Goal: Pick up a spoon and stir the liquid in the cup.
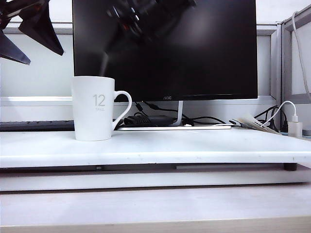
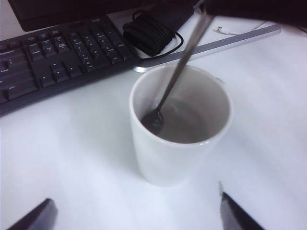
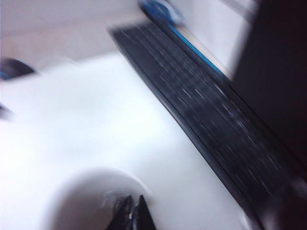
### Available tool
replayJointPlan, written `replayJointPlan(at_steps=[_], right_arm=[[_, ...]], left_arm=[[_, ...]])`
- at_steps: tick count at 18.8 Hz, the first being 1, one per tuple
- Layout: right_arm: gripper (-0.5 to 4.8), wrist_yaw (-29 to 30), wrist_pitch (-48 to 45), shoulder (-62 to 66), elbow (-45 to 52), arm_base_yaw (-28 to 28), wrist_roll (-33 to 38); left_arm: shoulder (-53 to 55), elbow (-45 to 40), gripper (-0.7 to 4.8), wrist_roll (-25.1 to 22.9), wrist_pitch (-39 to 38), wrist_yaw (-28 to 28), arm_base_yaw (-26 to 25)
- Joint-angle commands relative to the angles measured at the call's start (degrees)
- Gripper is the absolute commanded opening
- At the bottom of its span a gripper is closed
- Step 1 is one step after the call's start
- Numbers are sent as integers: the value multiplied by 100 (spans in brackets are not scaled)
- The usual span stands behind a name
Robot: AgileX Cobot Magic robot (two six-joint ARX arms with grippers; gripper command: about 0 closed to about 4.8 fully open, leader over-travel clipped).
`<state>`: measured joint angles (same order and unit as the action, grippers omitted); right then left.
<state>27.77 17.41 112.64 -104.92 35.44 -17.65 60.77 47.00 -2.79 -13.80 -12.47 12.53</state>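
Right tool (image 3: 130, 211): jaws closed on the spoon (image 2: 175, 79) handle, directly above the cup (image 2: 180, 127); spoon bowl rests in the liquid below it. Left tool (image 2: 136, 215): jaws fully apart, holding nothing, cup ahead of it on the tabletop (image 2: 72, 163), beside the keyboard (image 2: 53, 62)

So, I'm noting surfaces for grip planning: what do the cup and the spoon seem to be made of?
The cup looks like glazed white ceramic: smooth, opaque walls with a soft sheen and grey printed "12". The spoon, standing in the cup under the shut right tool, looks like metal: a thin silvery-grey handle and a darker bowl in the liquid. The open left tool hovers beside the cup.
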Motion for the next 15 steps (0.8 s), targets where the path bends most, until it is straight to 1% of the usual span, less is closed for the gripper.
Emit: replayJointPlan(at_steps=[1,3,4,6,9,11,13,15], right_arm=[[-6,605,0,-39,-210,68,-37],[-6,651,363,-39,-315,111,-96],[-6,590,745,-39,-330,129,-249],[-6,79,1436,-39,-328,129,-664],[-6,-647,2000,-39,-330,129,-988],[-6,-1287,2039,-39,-332,155,-1071],[-6,-1753,1781,-39,-332,227,-1071],[-6,-1733,1519,-31,-535,306,-1071]], left_arm=[[-22,13,479,20,55,-44,-7],[-24,15,479,20,57,-46,-9],[-26,15,479,17,55,-44,-9],[-26,13,479,17,55,-44,-9],[-26,15,479,15,57,-44,-9],[-26,13,479,17,57,-44,-9],[-26,13,479,17,57,-44,-9],[-26,13,479,17,57,-44,-9]])
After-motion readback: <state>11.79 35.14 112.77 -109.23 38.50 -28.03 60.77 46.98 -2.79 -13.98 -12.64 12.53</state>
